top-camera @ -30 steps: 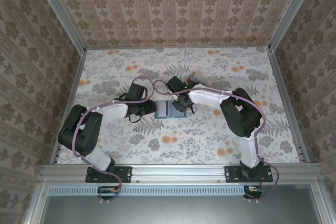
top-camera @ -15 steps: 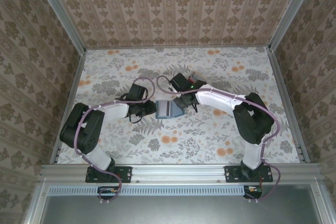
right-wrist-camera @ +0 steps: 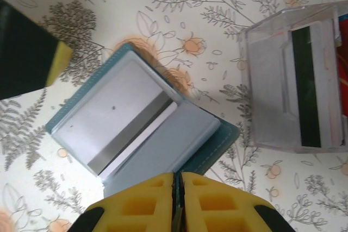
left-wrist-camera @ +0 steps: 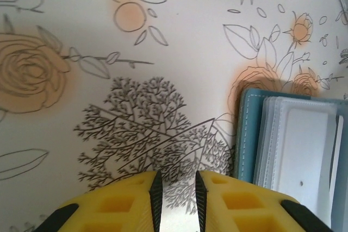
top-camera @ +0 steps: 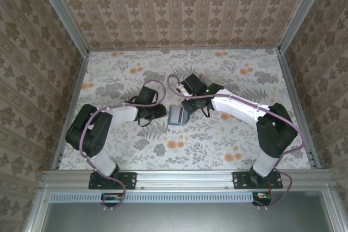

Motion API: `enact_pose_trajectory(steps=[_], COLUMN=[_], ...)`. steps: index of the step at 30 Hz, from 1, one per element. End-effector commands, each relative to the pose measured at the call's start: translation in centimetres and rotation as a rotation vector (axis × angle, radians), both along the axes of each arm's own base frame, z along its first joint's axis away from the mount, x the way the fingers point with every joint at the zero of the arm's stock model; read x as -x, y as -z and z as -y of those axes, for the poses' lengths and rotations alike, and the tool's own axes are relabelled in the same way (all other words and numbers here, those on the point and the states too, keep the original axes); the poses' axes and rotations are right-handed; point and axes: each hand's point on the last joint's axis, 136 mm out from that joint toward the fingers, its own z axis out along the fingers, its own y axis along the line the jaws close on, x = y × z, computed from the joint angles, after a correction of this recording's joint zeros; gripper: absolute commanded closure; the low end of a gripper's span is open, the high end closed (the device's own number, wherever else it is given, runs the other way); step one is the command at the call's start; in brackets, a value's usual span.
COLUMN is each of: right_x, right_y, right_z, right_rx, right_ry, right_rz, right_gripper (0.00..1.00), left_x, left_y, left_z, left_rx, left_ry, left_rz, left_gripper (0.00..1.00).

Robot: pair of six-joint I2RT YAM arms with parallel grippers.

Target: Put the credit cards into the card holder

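The card holder [right-wrist-camera: 136, 118] lies open on the flowered table, teal outside and pale grey inside, with a white rectangle under its left sleeve. My right gripper [right-wrist-camera: 178, 176] is over its near leaf, pads pressed together on that leaf's thin edge. The credit cards [right-wrist-camera: 307, 85] stand in a clear box [right-wrist-camera: 272, 80] to the right; one has a black stripe and a red one shows at the frame edge. My left gripper [left-wrist-camera: 175, 180] hovers just left of the card holder [left-wrist-camera: 247, 134], jaws slightly apart with only table between them. From above, the card holder [top-camera: 176, 116] lies between the left gripper [top-camera: 162, 111] and the right gripper [top-camera: 187, 108].
Patterned walls with metal rails [top-camera: 70, 107] fence the table on three sides. The clear box sits close behind the right wrist. Bare flowered tabletop [top-camera: 217, 150] stretches in front of the holder and toward both side rails.
The card holder has slid a little right and toward the front and turned slightly. The left gripper moved a little right with it, the right one rose, and the right arm has stretched out flatter.
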Motion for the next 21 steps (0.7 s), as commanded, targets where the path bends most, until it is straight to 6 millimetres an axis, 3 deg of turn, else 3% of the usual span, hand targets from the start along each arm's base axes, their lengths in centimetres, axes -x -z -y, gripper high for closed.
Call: enact_pose_trajectory(steps=[1, 13, 21], right_x=[0.5, -1.4, -2.1], right_y=[-1.7, -0.7, 1.7], right_z=[-1.3, -6.5, -7.6], right_rx=[-0.146, -0.446, -0.478], right_ry=[0.001, 0.031, 0.048], right_rz=[-0.019, -0.128, -0.182], right_gripper=[0.88, 0.87, 0.86], left_x=[1.0, 1.5, 1.5], left_y=[0.8, 1.9, 1.2], left_z=[2.9, 5.8, 3.2], left_rx=[0.046, 0.098, 0.085], left_ry=[0.061, 0.096, 0.04], left_rz=[-0.039, -0.067, -0.052], left_gripper=[0.73, 0.74, 0.75])
